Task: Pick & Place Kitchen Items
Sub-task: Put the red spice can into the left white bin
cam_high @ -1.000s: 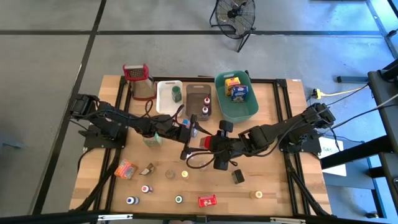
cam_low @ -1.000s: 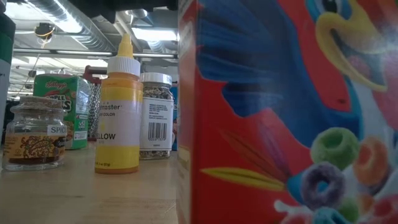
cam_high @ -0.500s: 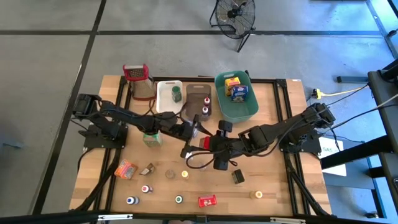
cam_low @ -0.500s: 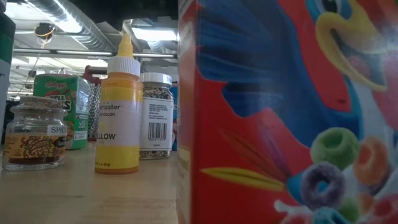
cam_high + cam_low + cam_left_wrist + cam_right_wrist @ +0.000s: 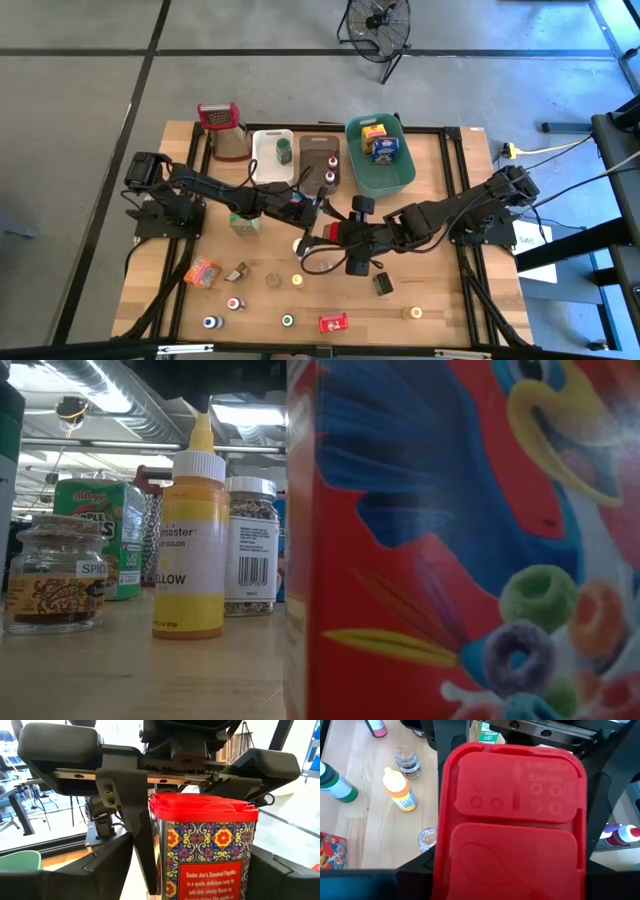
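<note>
A paprika tin with a patterned body and a red lid is held in the air over mid-table. My right gripper is shut on it, reaching in from the table's right. My left gripper is open. It faces the tin from the table's left, with one finger standing off each side of the tin's lower body. Other kitchen items stand on the near half of the table: small bottles and jars and a red box. The low view shows neither gripper. My right gripper pinches the paprika tin between its two fingers, which lie on opposite side walls just under the red lid. The fingers come from above and point down past the lid. The tin stands upright. Its base is out of view.
At the far edge stand a steel grater, a white bin, a brown bin and a teal bin holding boxes. A green box sits under my left arm. A red cereal box fills the right half of the low view.
My left arm has stretched toward the table's right, and its gripper has come closer to the tin. The right gripper and the tin have stayed where they were.
</note>
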